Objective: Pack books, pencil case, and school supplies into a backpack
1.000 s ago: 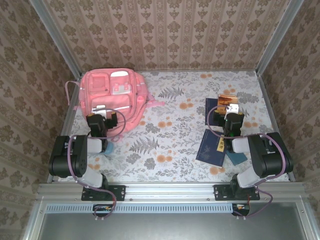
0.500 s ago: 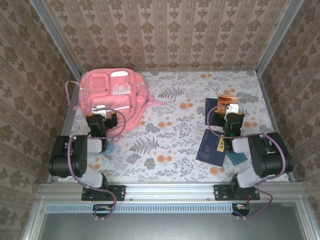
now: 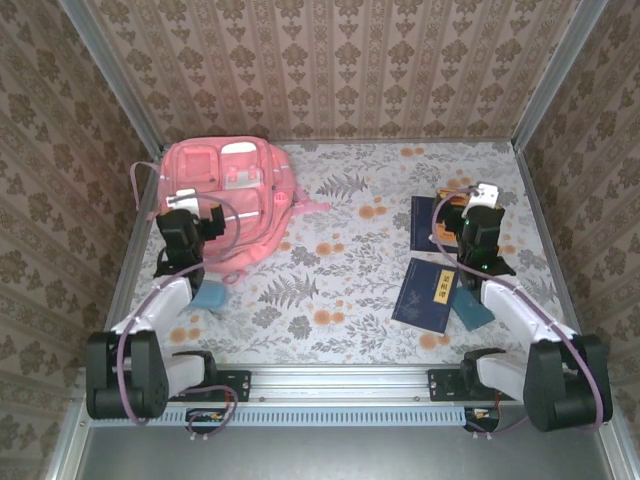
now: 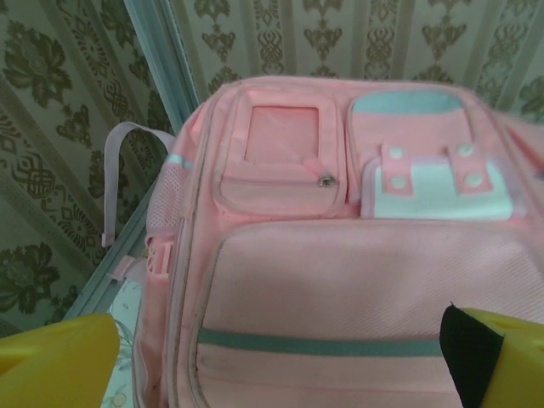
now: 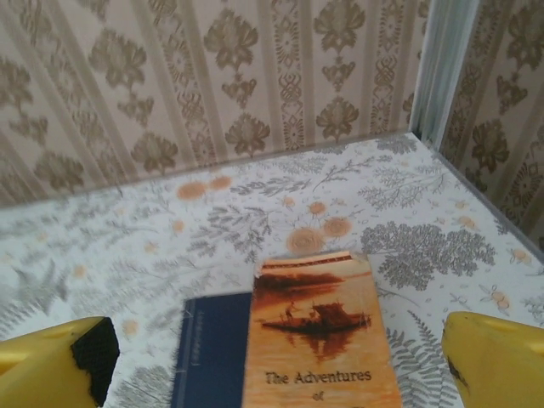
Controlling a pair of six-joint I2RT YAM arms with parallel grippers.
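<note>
1. The only writing that can be read is on the orange booklet (image 5: 319,340). Its cover says "The Adventures" with "of" beneath, under a picture of a small craft on orange water.
2. The booklet lies at the far right of the floral bench (image 3: 340,260), overlapping the right edge of the far navy book (image 5: 212,357). Pale lettering runs along that book's left edge, too small to read.
3. The near navy book (image 3: 428,295) lies closer to the arms, tilted, with a small gold mark on its cover; the mark cannot be read.
4. A teal flat piece (image 3: 474,312) lies just beside the near navy book's right edge, partly under the right arm. Another light-blue piece (image 3: 212,296) lies on the left, near the backpack's lower edge.
5. The backpack (image 4: 357,280) lies flat at the far left of the bench, front side up.
   - It is pink, with a window pocket above a small zipped pocket.
   - Beside that pocket is a pale patch with four whitish studs, and a teal stripe crosses the large lower pocket.
   - A mesh side pocket and a pink strap show at its left.
6. The left gripper (image 4: 274,357) hangs over the backpack's front with its yellow fingers spread wide, holding nothing.
7. The right gripper (image 5: 276,355) hangs over the booklet and far navy book, fingers likewise wide apart and empty.
</note>
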